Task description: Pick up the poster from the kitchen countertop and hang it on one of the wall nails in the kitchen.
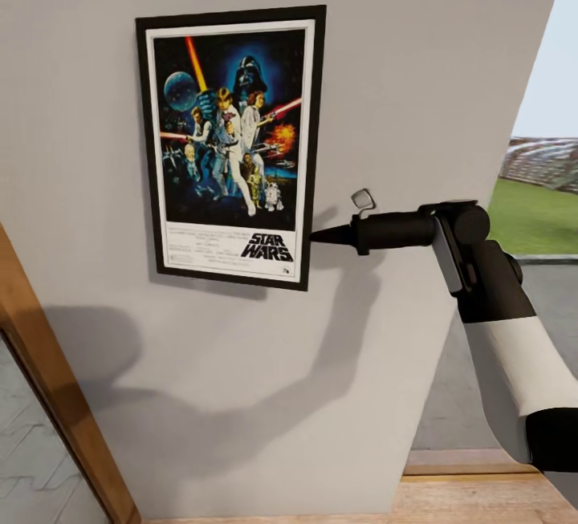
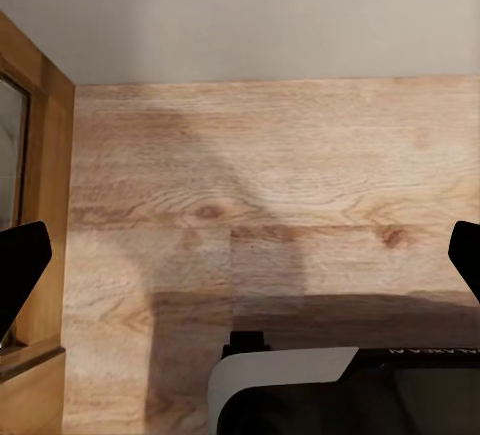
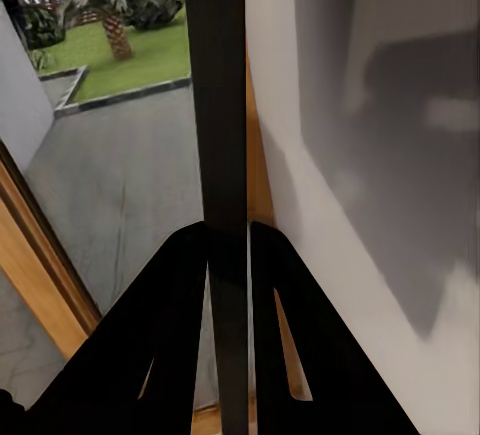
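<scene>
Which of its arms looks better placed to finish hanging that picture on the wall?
The right. Its hand already pinches the poster by its edge against the wall. The left hand hangs open, pointing down at the wooden floor.

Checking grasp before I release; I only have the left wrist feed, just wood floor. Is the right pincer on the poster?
Observer: Yes. In the right wrist view the right pincer has both fingers closed on the black frame edge of the thin rectangular Star Wars poster.
Operator: Where is the poster relative to the wall?
Observer: In the head view the poster sits against the plain light-grey wall, roughly upright, slightly tilted.
Operator: Which edge is gripped?
Observer: The poster's right edge, low down, beside the black title; the right pincer reaches in from the side.
Operator: Nail visible?
Observer: I cannot tell; no nail head can be made out around the poster.
</scene>
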`<state>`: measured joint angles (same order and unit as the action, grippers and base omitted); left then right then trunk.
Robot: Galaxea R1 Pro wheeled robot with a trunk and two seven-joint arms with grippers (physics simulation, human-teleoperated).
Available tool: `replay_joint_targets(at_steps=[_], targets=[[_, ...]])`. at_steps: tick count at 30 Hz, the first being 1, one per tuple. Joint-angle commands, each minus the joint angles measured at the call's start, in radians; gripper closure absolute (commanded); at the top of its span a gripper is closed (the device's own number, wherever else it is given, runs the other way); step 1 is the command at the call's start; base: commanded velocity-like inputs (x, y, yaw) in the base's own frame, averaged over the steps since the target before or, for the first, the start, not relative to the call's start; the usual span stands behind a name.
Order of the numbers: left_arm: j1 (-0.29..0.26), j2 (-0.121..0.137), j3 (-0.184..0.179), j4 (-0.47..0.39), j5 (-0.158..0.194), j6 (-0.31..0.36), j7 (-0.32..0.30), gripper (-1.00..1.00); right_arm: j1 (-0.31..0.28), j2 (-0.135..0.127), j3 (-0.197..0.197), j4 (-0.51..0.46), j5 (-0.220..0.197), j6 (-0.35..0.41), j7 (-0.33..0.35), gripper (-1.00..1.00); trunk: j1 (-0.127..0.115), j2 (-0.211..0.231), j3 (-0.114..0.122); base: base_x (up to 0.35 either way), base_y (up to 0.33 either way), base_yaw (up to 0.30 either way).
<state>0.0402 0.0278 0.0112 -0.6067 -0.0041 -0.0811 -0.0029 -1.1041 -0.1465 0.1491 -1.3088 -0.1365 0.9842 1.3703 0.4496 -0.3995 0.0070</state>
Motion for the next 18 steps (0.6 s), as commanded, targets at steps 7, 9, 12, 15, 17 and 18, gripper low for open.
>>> replay_joint_targets(at_steps=[7, 9, 12, 15, 17, 18], targets=[[0.000, 0.000, 0.001, -0.001, 0.000, -0.002, 0.000, -1.00, 0.000, -0.001, -0.018, 0.000, -0.006, 0.011, 0.001, 1.00, 0.000, -0.001, 0.000, 0.000, 0.014, 0.000], [0.000, 0.000, 0.001, -0.001, 0.000, -0.002, 0.000, -1.00, 0.000, -0.001, -0.019, 0.000, -0.006, 0.011, 0.001, 1.00, 0.000, -0.001, 0.000, 0.000, 0.002, 0.000], [0.000, 0.000, 0.001, -0.002, 0.000, -0.002, 0.000, -1.00, 0.000, -0.001, -0.020, 0.000, -0.006, 0.011, 0.001, 1.00, 0.000, -0.001, 0.000, 0.000, 0.001, 0.000], [0.000, 0.000, 0.001, -0.002, 0.000, -0.002, 0.000, -1.00, 0.000, -0.001, -0.020, 0.000, -0.006, 0.011, 0.001, 1.00, 0.000, -0.001, 0.000, 0.000, 0.000, 0.000], [0.000, 0.000, 0.001, -0.002, 0.000, -0.002, 0.000, -1.00, 0.000, -0.001, -0.019, 0.000, -0.006, 0.011, 0.001, 1.00, 0.000, -0.001, 0.000, 0.000, 0.000, 0.000], [0.000, 0.000, 0.001, -0.002, 0.000, -0.002, 0.000, -1.00, 0.000, -0.001, -0.019, 0.000, -0.006, 0.011, 0.001, 1.00, 0.000, -0.001, 0.000, 0.000, 0.000, 0.000]])
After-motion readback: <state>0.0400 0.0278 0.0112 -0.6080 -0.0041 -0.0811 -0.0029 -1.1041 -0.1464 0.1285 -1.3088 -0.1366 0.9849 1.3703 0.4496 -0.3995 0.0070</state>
